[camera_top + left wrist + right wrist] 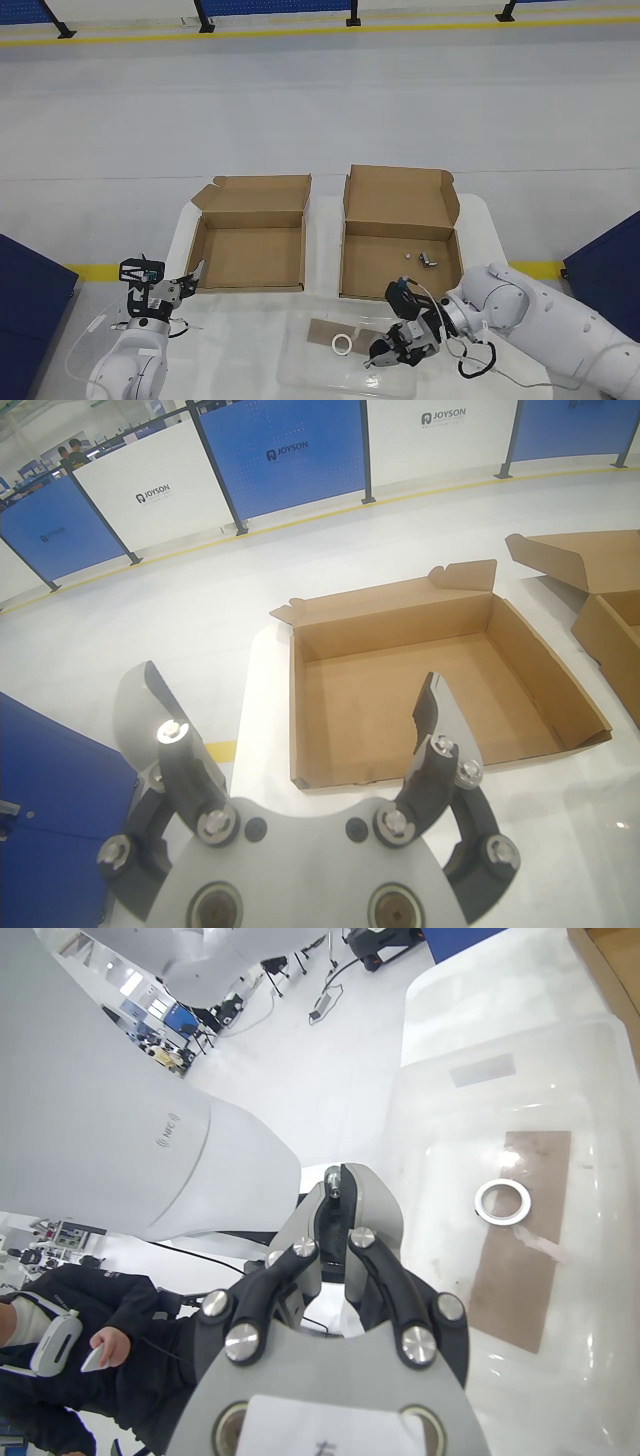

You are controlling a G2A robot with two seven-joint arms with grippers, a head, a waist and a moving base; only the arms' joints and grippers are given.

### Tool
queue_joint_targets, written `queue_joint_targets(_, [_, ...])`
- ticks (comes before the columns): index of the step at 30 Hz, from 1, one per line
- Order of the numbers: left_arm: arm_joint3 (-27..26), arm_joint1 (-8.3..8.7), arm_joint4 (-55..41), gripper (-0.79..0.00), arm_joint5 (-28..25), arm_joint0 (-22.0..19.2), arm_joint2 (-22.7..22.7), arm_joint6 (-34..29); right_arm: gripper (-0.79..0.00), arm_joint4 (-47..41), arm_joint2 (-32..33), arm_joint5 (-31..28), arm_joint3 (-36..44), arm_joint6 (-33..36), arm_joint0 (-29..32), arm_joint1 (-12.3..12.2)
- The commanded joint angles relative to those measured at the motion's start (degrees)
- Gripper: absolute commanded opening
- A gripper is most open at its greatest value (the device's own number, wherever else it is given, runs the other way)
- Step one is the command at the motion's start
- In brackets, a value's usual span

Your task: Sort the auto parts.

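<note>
My right gripper (336, 1188) is shut on a small metal bolt (332, 1179), held above the clear plastic tray (300, 362) near its front edge. In the top view the right gripper (384, 350) hangs over the tray's right part. A white ring (502, 1202) lies in the tray on a brown cardboard strip (525, 1248); the white ring (341, 344) is just left of the gripper. My left gripper (295, 700) is open with nothing between its fingers, at the table's left edge in front of the left cardboard box (550, 680). The left gripper (190, 275) sits beside that box's front corner.
Two open cardboard boxes stand side by side at the back. The left box (250, 255) holds nothing. The right box (400, 275) holds a small metal part (429, 259) and a tiny white piece (407, 255). A person's hand holding a controller (95, 1353) is off the table.
</note>
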State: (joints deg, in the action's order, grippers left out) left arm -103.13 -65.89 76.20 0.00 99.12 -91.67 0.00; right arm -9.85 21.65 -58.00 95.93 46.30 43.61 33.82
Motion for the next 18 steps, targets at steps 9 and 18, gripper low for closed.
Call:
queue_joint_targets(9, [0.0,0.00,0.0,0.000,0.0,0.0,0.0,0.0,-0.785,-2.9,-1.0,0.0,1.3,0.0,-1.3,-0.5])
queue_joint_targets(18, [0.0,0.00,0.0,0.000,0.0,0.0,0.0,0.0,-0.785,-4.5,-0.9,0.0,2.5,-1.2,-0.2,-0.3])
